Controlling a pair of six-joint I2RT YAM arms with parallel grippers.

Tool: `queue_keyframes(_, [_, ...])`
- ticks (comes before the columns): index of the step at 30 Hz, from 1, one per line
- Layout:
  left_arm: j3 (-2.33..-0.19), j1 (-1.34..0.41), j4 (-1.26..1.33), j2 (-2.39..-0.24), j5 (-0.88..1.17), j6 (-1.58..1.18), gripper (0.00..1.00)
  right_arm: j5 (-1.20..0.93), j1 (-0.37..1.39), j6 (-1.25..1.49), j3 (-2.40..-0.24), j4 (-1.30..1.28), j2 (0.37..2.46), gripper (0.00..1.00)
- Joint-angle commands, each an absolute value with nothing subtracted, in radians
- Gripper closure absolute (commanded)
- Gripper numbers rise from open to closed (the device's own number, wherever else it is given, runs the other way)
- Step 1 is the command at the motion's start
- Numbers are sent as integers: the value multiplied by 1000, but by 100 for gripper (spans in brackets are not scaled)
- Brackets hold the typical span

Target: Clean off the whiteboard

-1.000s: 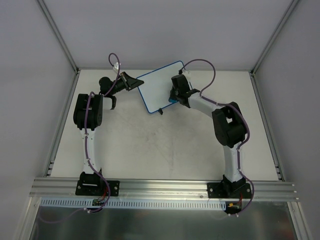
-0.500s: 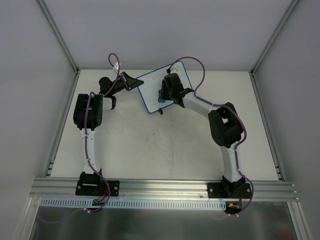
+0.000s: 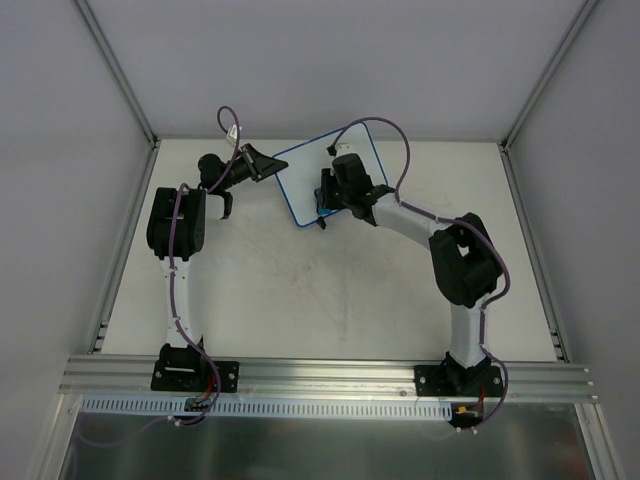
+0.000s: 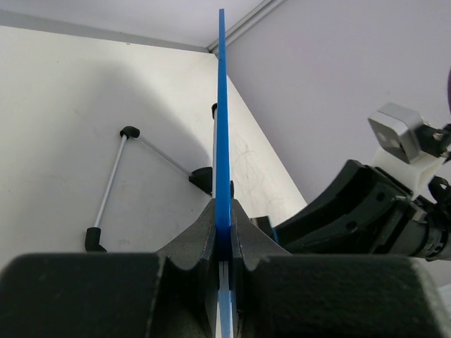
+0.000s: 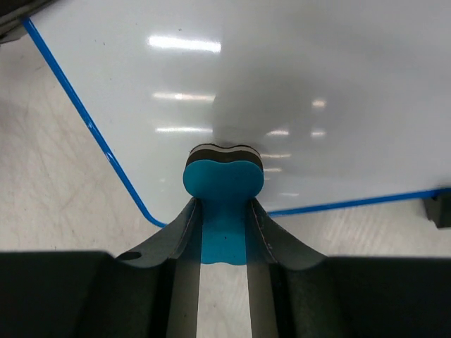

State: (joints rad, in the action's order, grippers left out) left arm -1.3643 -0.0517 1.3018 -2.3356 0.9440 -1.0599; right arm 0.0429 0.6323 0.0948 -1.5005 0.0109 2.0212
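Observation:
The whiteboard, white with a thin blue rim, stands tilted at the back of the table. My left gripper is shut on its left edge; in the left wrist view the blue rim runs straight up from between the jaws. My right gripper is shut on a blue bone-shaped eraser, whose dark felt end presses on the board face near its lower corner. The face I see shows no marks.
The board's wire stand with black feet shows behind it in the left wrist view. A black foot sits at the board's lower edge. Grey walls and aluminium frame rails enclose the white table.
My right gripper has swept the eraser leftward and down across the board, from its right part to its lower left part. The left gripper and the board have stayed put.

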Motion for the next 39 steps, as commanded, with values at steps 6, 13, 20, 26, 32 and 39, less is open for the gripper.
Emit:
queue_keyframes(6, [-1351,-66,1479,-2306,1051,-1086,100,201,634,26,-1260,49,1714,100])
queue_keyframes(13, [-1351,-61,1486,-2310,1048,-1098,100,350,606,93,-1203,-286,1585,100])
queue_keyframes(20, [-1345,-55,1514,-2312,1045,-1121,96,159,462,57,-1146,-417,1505,99])
queue_keyframes(26, [-1350,-55,1516,-2310,1039,-1124,95,127,419,-34,-1147,-526,1555,96])
queue_keyframes(32, [-1351,-55,1519,-2312,1042,-1129,89,52,377,-46,-1118,-523,1632,83])
queue_keyframes(39, [-1356,-55,1526,-2307,1042,-1135,85,66,339,-80,-1126,-517,1689,72])
